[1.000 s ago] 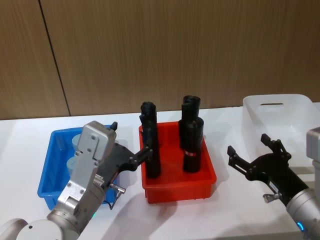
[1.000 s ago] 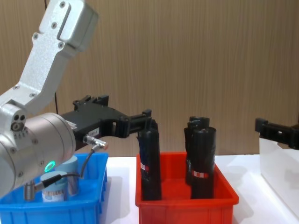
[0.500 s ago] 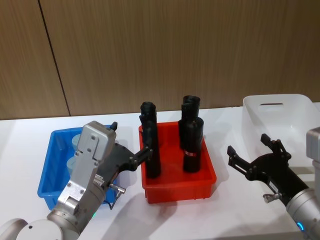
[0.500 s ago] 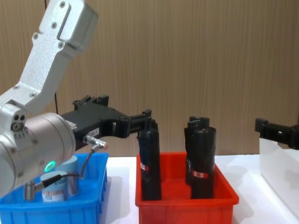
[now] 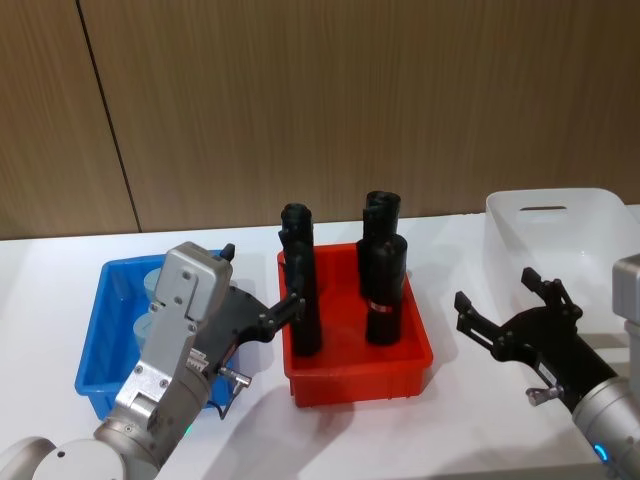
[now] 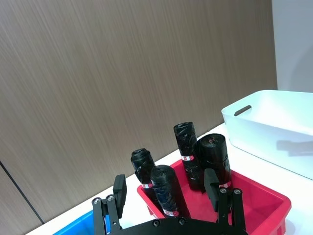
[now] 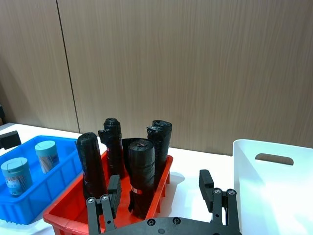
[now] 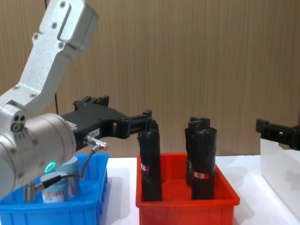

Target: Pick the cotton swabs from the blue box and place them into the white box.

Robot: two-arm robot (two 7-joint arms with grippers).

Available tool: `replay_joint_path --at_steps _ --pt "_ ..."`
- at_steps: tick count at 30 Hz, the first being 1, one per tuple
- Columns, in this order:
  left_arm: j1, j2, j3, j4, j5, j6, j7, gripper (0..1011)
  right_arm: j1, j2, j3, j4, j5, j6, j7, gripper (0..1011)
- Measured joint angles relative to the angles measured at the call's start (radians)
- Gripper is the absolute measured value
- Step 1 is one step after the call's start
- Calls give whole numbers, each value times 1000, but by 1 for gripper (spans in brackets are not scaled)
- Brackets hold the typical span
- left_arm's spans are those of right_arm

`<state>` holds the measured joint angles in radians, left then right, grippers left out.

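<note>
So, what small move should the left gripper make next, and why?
Probably bring the left gripper over the blue box: it hangs open, empty, by the red bin, while the cotton swabs stand in that box. The right gripper idles open near the white box.

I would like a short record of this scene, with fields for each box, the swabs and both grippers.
cotton swabs: at least two tubs, upright in the blue box
blue box: on the robot's left
red bin: middle, holds upright black rolls
white box: on the robot's right, no swabs seen inside
left gripper: open, empty, raised over the gap between blue box and red bin
right gripper: open, empty, between red bin and white box
</note>
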<state>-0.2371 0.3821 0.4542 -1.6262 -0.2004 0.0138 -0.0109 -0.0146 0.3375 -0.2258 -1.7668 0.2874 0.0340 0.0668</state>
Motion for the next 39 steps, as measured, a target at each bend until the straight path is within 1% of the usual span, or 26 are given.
replay_joint_path --at_steps 32,39 --pt "0 0 0 0 0 0 0 1004 0 0 0 0 0 0 0 1002" --pt "4 3 -4 -3 3 18 13 1004 0 0 0 0 0 0 0 1002"
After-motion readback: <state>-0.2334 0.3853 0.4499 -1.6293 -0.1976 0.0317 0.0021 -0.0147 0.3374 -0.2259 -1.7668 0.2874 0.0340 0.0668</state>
